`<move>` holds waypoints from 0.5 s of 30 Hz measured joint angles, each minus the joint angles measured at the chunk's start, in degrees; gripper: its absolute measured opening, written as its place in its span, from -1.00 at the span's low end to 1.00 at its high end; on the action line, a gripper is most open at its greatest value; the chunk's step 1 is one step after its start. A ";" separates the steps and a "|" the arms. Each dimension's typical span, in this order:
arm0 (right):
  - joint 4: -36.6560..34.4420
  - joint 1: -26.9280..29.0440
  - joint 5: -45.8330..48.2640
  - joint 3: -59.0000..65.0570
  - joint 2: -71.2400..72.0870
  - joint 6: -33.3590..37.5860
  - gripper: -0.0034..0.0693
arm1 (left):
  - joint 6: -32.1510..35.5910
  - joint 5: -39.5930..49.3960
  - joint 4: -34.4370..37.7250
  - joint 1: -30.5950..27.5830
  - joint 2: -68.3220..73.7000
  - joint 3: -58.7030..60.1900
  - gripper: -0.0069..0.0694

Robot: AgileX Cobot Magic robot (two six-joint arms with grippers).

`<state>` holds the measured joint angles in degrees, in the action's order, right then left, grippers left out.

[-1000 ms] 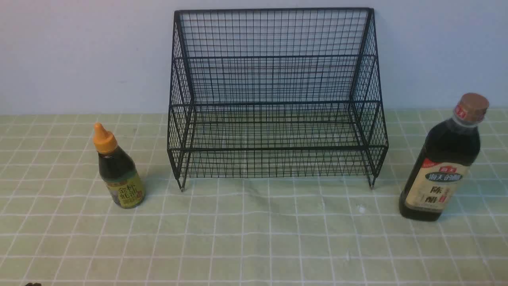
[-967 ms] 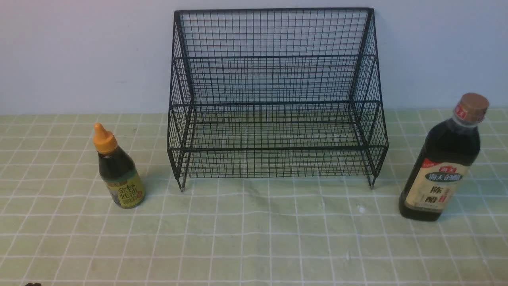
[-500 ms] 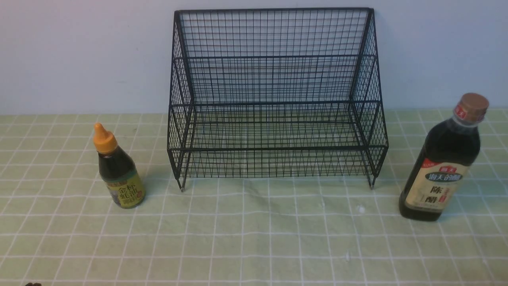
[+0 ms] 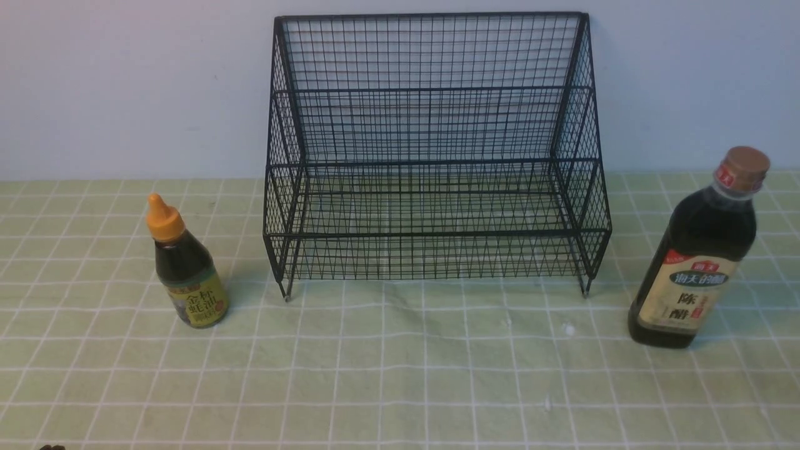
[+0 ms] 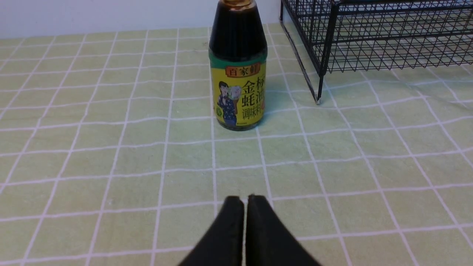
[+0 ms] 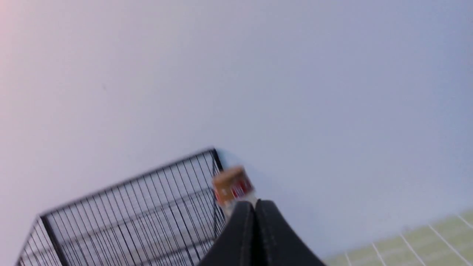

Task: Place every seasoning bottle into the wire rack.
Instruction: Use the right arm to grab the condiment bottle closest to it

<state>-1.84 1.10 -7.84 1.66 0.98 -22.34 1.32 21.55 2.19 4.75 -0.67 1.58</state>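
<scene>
Pale green cloth with a white grid pattern covers the worktop (image 4: 400,375), which meets a plain light wall (image 4: 125,94) at the rear. We find the large black wire-mesh rack (image 4: 431,162) at centre rear, standing on its small feet with its tall grid back towards the wall.

Both bottles stand upright on the cloth, outside the rack:
- The small dark-liquid bottle with orange pointed cap and yellow-green label (image 4: 187,275) stands to the rack's left, near its front left foot but apart from it.
- The tall dark-liquid bottle with tan cap and cream label (image 4: 694,262) stands to the rack's right, also apart from it.

The left gripper (image 5: 244,199) sits low over the cloth, its black fingers pressed together on nothing, facing the small bottle from a clear gap. The right gripper (image 6: 255,205) is likewise pressed together and holds nothing. Its wrist view is blurred, and the tan cap shows just past its tips.
</scene>
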 joint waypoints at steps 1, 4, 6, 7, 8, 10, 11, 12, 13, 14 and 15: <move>0.00 0.00 -1.26 0.00 0.00 0.00 -0.94 | 0.00 0.00 0.00 0.00 0.00 0.00 -0.84; 0.47 0.00 -2.11 0.00 0.00 1.14 -0.94 | 0.00 0.00 0.00 0.00 0.00 0.00 -0.84; 1.85 0.00 -1.09 0.00 0.00 3.12 -0.94 | 0.00 0.00 0.00 0.00 0.00 0.00 -0.84; 1.85 0.00 -1.08 0.00 0.00 3.74 -0.94 | 0.00 0.00 0.00 0.00 0.00 0.00 -0.84; 1.85 0.00 -1.42 0.00 0.00 3.88 -0.94 | 0.00 0.00 0.00 0.00 0.00 0.00 -0.84; 1.85 0.00 -3.08 0.00 0.00 3.97 -0.94 | 0.00 0.00 0.00 0.00 0.00 0.00 -0.84; 1.52 0.00 -5.11 0.00 0.00 3.90 -0.94 | 0.00 0.00 0.00 0.00 0.00 0.00 -0.84; 1.52 0.00 -6.60 -0.11 0.00 3.53 -0.94 | 0.00 0.00 0.00 0.00 0.00 0.00 -0.84; 1.46 0.00 -6.95 -0.52 0.00 2.97 -0.94 | 0.00 0.00 0.00 0.00 0.00 0.00 -0.84; 1.30 0.00 -6.83 -1.25 0.00 1.72 -0.94 | 0.00 0.00 0.00 0.00 0.00 0.00 -0.84; 1.28 0.00 -3.47 -6.76 -1.87 -2.87 -0.94 | 0.00 0.00 0.00 0.00 0.00 0.00 -0.84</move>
<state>-0.57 1.10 -11.32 -5.10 -0.89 -25.21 1.32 21.55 2.19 4.75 -0.67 1.58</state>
